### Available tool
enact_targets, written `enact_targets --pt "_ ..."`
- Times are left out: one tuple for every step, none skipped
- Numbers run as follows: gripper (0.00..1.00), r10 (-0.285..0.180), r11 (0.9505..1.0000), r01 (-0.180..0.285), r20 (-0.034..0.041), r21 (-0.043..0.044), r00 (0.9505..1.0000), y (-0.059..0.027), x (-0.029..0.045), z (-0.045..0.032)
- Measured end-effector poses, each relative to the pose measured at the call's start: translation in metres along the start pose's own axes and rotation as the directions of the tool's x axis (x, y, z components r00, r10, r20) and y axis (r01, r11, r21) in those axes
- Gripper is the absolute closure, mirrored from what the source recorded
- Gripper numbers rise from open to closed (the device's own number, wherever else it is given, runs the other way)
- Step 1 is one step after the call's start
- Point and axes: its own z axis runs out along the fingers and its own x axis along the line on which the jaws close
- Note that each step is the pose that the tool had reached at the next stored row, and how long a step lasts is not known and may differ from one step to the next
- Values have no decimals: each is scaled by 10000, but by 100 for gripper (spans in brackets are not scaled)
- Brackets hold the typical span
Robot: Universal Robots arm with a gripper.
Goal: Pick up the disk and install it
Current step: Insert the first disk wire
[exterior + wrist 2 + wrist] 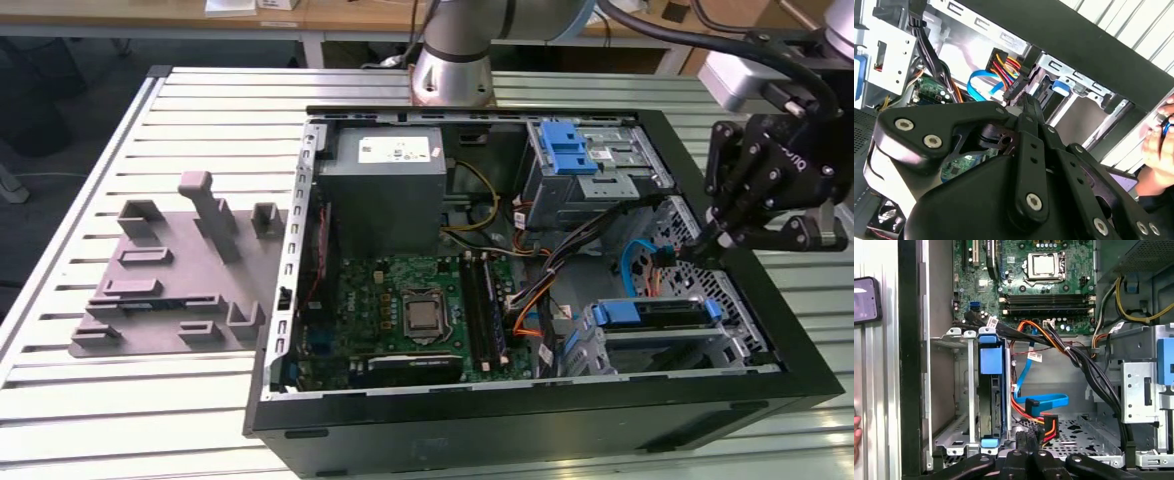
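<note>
Gripper [705, 250] hangs over the PC case [534, 425], fingers pinched together on nothing.
Disk [990, 390] sits on edge in the drive cage [949, 390], lower left of first wrist view; prob. stiff, dense, shock-sensitive, so I'd grab the blue carrier [990, 360], not the label.

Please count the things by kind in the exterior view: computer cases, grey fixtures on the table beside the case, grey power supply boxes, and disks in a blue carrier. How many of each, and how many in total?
Computer case: 1
Grey fixture: 1
Power supply box: 1
Disk: 1
Total: 4
</note>
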Motion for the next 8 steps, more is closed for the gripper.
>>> enact_targets --pt "89 71 10000 -71 0 -28 10000 0 -6 2" --pt "83 138 9999 -138 -1 -57 9999 0 -12 4" --pt "83 208 9997 -208 -2 -89 9998 0 -17 6" --pt "83 270 9995 -270 -4 -134 9996 0 -24 9" --pt "83 313 9993 -313 -7 -190 9995 1 -34 14" --pt "82 346 9991 -346 -13 -249 9994 1 -47 19" --pt "82 371 9988 -371 -17 -307 9993 0 -60 25" --pt "75 391 9986 -392 -21 -361 9992 -4 -75 34"
